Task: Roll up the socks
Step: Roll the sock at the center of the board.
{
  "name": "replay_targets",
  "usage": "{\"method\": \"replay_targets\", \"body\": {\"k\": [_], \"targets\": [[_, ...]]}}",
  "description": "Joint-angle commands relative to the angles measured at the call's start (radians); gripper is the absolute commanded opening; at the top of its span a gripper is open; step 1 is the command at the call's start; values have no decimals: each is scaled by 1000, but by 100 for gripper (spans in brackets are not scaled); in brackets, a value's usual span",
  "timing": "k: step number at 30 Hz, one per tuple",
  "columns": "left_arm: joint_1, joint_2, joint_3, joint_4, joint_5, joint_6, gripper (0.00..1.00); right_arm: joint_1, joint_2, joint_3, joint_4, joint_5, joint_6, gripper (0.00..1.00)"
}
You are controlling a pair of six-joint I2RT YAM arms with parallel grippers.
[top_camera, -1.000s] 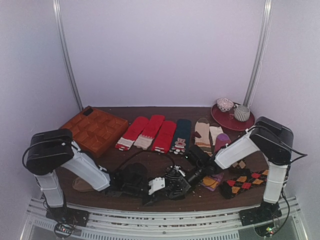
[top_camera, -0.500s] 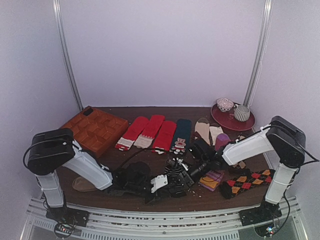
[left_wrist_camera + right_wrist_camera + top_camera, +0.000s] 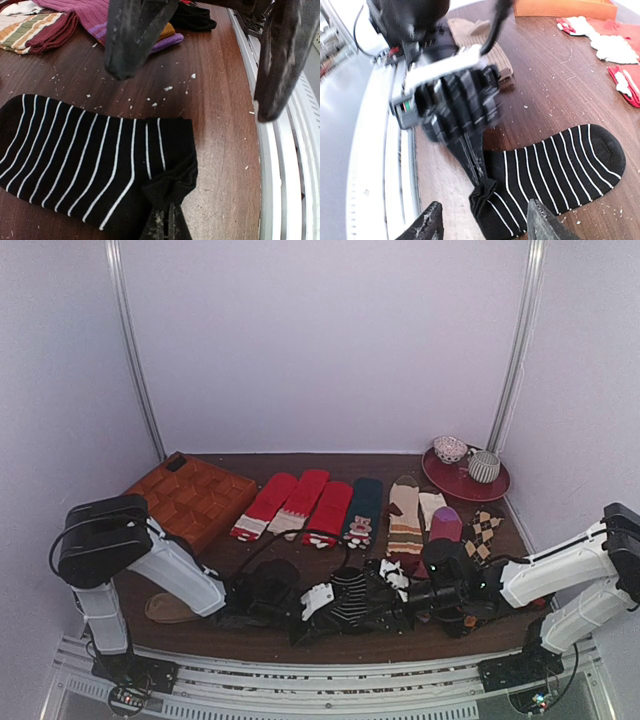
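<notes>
Left claw [image 3: 165, 222] clenches one end of the striped sock [image 3: 85, 160], which lies flat on the table [image 3: 220, 120] by its near edge. The grip apparently anchors it for rolling. Right claw [image 3: 485, 227] hangs released and empty just beside the pinch.

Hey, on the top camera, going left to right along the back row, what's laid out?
Orange compartmented tray, three long red socks, dark teal sock, tan striped sock, purple sock, tan-and-brown argyle sock.
</notes>
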Motion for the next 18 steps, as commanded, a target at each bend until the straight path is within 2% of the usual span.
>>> {"method": "replay_targets", "body": {"k": [1,10,18], "targets": [[9,73,-42,-257,0,-25,0,50,44,14,49,127,-152,58],[17,80,-32,-272,3,-23,0,118,155,83,-65,125,-217,55],[20,86,-33,-280,11,-20,0,120,193,75,-66,189,-201,52]]}}
